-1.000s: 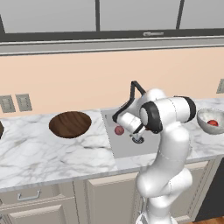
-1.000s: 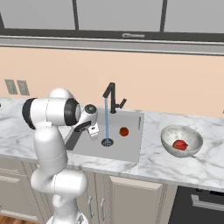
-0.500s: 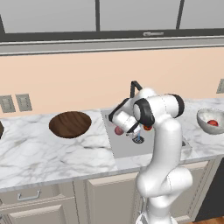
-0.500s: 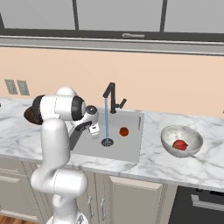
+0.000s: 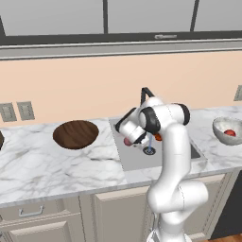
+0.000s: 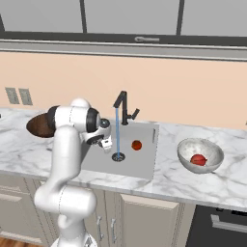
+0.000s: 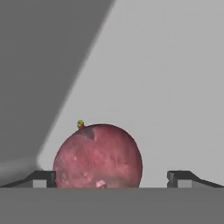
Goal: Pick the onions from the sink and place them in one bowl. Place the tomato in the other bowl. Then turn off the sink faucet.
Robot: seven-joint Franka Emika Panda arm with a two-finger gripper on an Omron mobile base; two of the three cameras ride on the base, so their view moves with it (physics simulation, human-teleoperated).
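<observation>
The mauve-pink onion [image 7: 98, 156] lies on the floor of the sink [image 5: 137, 158], near its left wall, and my open gripper [image 7: 111, 180] straddles it with a fingertip [image 7: 43, 177] on each side. From the base the gripper [image 5: 130, 136] is low in the basin's left part, with the onion [image 5: 127, 141] just under it. The tomato [image 6: 136, 144] rests further right in the sink [image 6: 140, 163]. A deep red onion [image 6: 198, 159] sits in the pale grey bowl [image 6: 185, 144]. The wooden bowl [image 5: 75, 133] holds nothing. Water runs from the black faucet [image 6: 123, 106].
The wooden bowl [image 6: 37, 126] stands left of the sink, partly behind my arm. The grey bowl [image 5: 221, 124] stands on the counter to the sink's right. The backsplash wall with outlets [image 5: 16, 111] closes the back. The water stream [image 6: 116, 132] falls onto the drain beside the gripper [image 6: 103, 143].
My arm has reached forward and down, bringing the gripper lower into the sink's left side, over the mauve-pink onion. The tomato, the bowls and the running water are unchanged.
</observation>
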